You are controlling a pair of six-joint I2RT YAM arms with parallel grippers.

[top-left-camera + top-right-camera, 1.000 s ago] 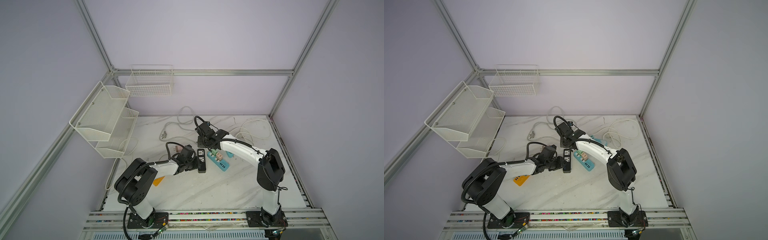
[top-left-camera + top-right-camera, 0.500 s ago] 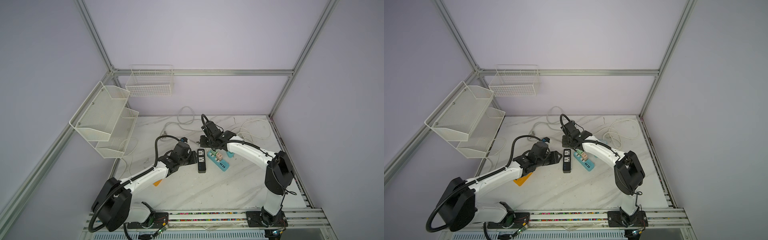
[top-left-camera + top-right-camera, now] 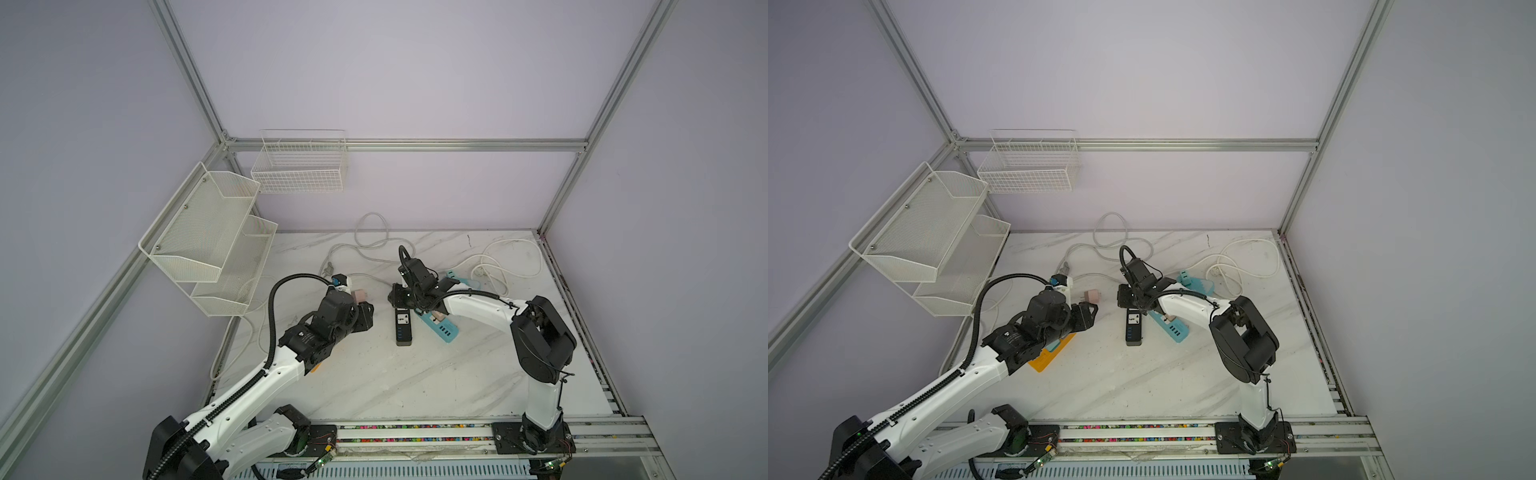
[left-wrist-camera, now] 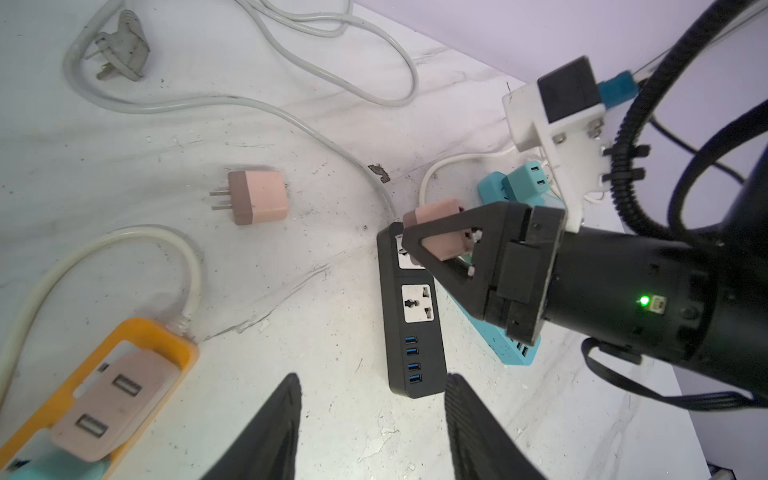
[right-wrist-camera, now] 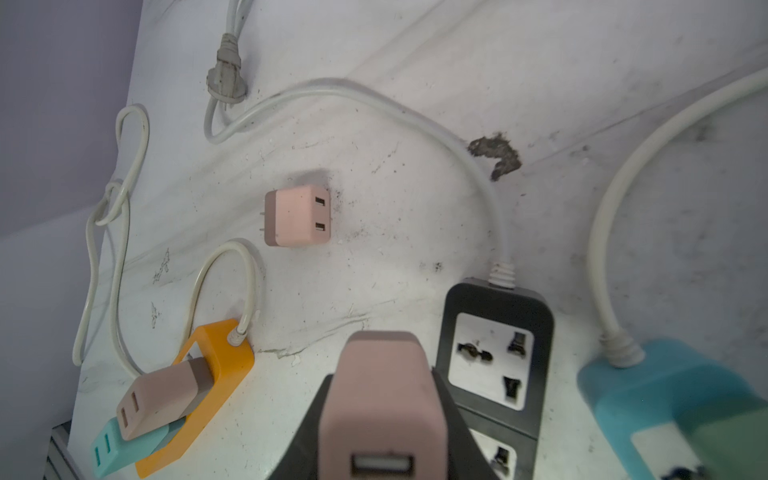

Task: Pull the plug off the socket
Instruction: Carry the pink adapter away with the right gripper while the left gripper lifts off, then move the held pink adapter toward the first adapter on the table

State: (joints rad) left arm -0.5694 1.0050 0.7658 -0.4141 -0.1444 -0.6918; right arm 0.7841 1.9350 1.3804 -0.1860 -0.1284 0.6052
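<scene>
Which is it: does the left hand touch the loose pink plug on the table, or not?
Apart. The left wrist view shows bare table between the open left hand and the plug.

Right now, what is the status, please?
Left hand open, empty. Right hand shut on plug. Plug clear of black strip. Nothing in the way.

On the table [image 3: 374, 386], lying flat: black strip [image 3: 403, 329], teal strip [image 3: 445, 331] just beside it, orange strip [image 3: 1050, 356] well apart at left. Between orange and black, loose pink plug [image 3: 1091, 296]. Toward the back, white cords [image 5: 332, 86].
</scene>
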